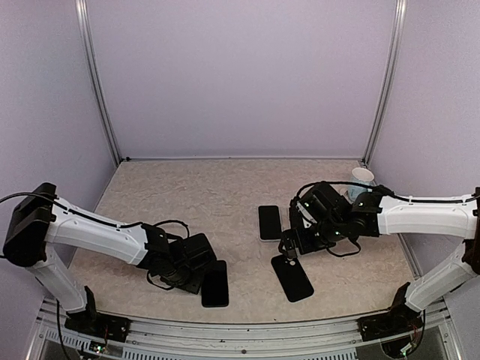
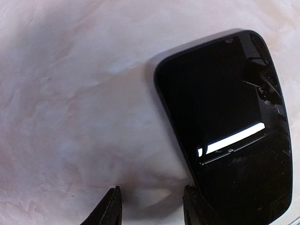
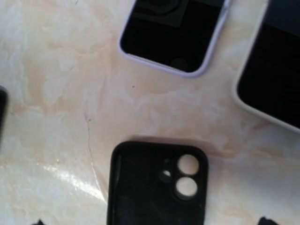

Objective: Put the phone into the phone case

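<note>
While flat, phone (image 2: 220, 136) beside left gripper (image 2: 151, 202).

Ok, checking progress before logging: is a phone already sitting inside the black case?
No, the black case lies empty, with the table showing through its camera holes.

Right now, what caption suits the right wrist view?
Black phone case on the marbled table, below a lilac-edged phone and a white-edged phone.

The desk (image 3: 56, 117) is a smooth, marbled beige surface with a soft sheen. The phone (image 2: 220, 117) has a glossy black glass face that mirrors a strip of light. The phone case (image 3: 150, 197) is matt black and looks rubbery. On my left tool (image 2: 151, 201), the fingers (image 2: 110, 211) look like matt black plastic.
</note>
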